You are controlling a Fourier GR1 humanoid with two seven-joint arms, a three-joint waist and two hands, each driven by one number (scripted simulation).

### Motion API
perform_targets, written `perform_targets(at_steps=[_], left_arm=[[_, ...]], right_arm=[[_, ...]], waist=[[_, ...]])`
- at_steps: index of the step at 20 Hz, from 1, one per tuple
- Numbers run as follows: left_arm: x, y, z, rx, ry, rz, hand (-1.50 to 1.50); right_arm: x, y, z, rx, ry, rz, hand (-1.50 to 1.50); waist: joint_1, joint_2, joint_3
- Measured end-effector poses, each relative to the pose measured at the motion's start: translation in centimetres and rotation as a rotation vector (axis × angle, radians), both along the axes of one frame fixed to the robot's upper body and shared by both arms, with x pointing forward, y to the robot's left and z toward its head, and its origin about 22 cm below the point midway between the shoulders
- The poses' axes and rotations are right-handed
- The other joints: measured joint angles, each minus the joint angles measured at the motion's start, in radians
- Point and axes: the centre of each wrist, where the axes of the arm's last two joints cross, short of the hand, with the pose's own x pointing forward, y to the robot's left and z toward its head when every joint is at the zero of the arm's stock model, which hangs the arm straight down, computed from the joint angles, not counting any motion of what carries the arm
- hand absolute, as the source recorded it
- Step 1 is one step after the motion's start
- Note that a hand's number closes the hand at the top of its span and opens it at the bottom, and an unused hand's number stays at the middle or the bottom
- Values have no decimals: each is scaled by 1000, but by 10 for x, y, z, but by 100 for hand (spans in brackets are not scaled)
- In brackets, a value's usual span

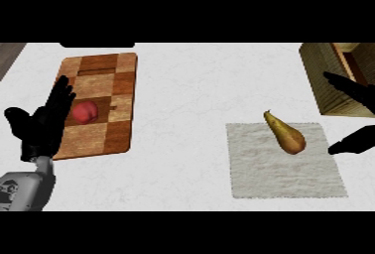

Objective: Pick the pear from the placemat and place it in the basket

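I count one pear (285,133), lying on the far half of the single white placemat (285,171) at right. One basket (333,79) sits at the far right. My right hand (355,94) is spread wide just right of the pear, holding nothing. My left hand (44,124) rests open at left, over one checkered board (99,106) carrying one red fruit (85,112).

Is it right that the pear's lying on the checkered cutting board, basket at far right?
No. The head view shows the pear lying on the white placemat. The checkered cutting board holds a red fruit. The basket is at far right.
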Motion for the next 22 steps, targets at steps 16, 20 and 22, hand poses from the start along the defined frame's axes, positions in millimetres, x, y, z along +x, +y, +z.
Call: perform_targets(at_steps=[16, 20, 22], left_arm=[[-3, 2, -1, -1, -3, -1, 0], [-7, -1, -5, -4, -2, 0, 0], [-5, -2, -1, -4, 1, -2, 0]], right_arm=[[-6, 18, -26, 17, -56, -9, -150], [-4, 25, -33, 17, -49, -11, -150], [-4, 27, -41, 11, -47, -15, -150]], waist=[[0, 2, 3], [1, 2, 3], [1, 2, 2]])
